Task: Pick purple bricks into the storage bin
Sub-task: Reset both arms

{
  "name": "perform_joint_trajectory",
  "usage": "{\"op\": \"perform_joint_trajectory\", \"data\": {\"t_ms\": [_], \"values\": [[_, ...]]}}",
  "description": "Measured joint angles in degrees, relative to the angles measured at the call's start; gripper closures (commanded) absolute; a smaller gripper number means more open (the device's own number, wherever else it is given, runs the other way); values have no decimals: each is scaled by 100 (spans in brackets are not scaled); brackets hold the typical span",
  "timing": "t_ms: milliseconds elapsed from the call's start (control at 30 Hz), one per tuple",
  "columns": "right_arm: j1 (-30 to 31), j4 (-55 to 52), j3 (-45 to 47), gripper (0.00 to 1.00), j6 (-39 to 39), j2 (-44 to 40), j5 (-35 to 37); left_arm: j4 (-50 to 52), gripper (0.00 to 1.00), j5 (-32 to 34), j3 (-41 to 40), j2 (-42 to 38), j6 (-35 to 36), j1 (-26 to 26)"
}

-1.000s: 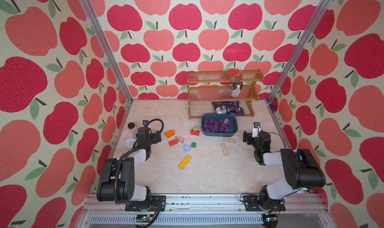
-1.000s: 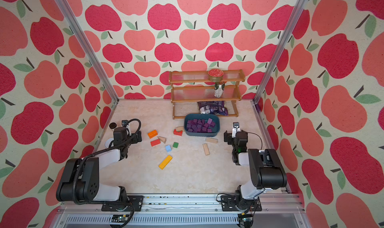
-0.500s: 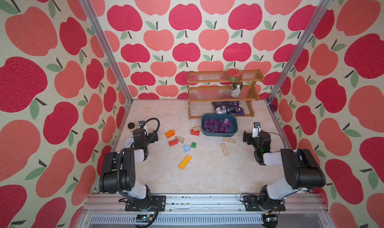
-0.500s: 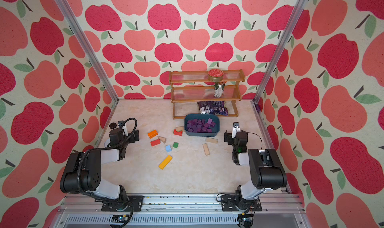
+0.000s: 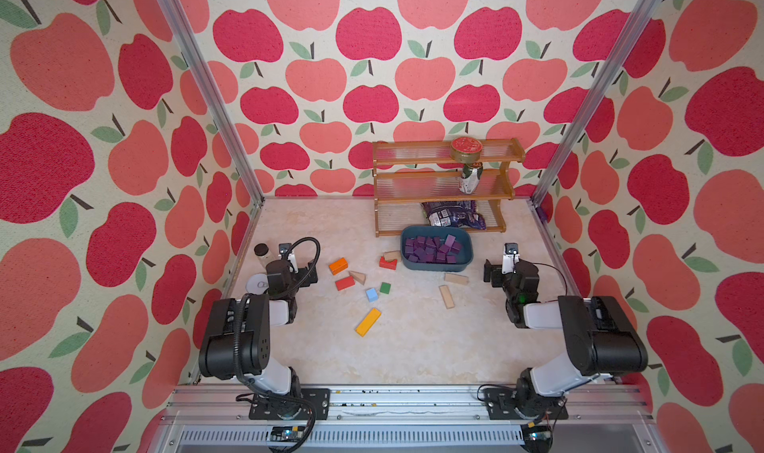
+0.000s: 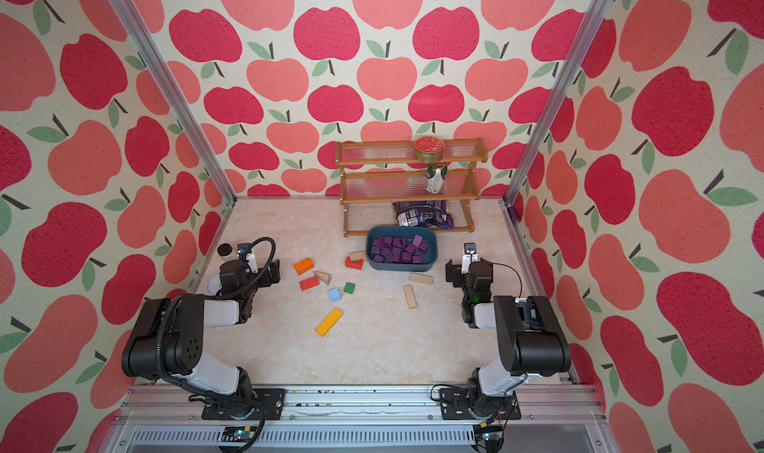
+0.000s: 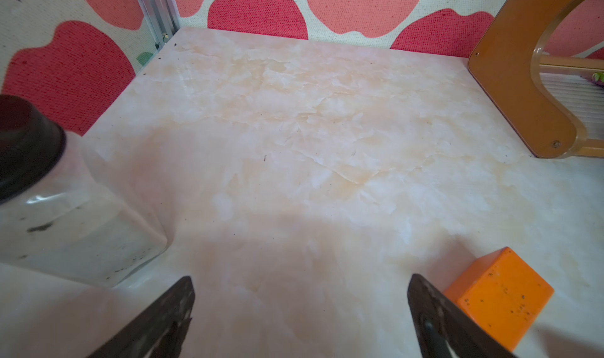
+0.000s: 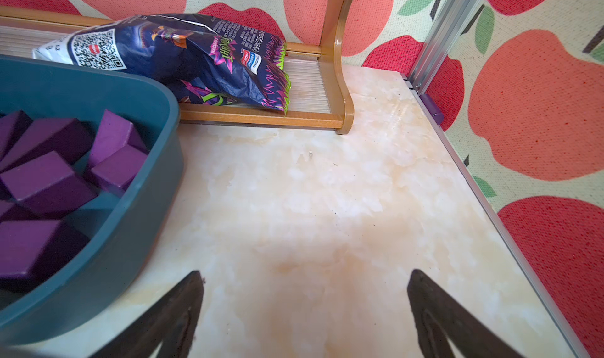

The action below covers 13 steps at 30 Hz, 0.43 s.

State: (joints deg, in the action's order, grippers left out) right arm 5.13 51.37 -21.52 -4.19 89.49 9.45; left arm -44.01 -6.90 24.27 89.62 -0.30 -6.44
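Both grippers wide apart and empty, low over the table.
The left gripper (image 7: 300, 279) spans bare table (image 7: 294, 127), with an orange block (image 7: 500, 294) just beside one finger and a clear jar (image 7: 72, 222) near the other. The right gripper (image 8: 305, 273) gapes beside the storage bin (image 8: 130, 242). Only the top views show the whole heap of purple bricks (image 5: 430, 250) inside the bin, in front of the shelf rack (image 5: 442, 182).

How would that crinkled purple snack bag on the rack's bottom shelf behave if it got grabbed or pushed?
The snack bag looks creased and puffy, so it would probably crumple, not stay stiff. Its glossy film may slip in a pinch. Likely light, it should slide along the ribbed rack.
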Motion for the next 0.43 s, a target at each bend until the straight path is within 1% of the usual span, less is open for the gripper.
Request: {"op": "perform_joint_trajectory", "data": {"t_ms": [433], "values": [[0, 0, 0, 1, 0, -2, -13, 0, 1, 42, 0, 0, 0, 11]]}}
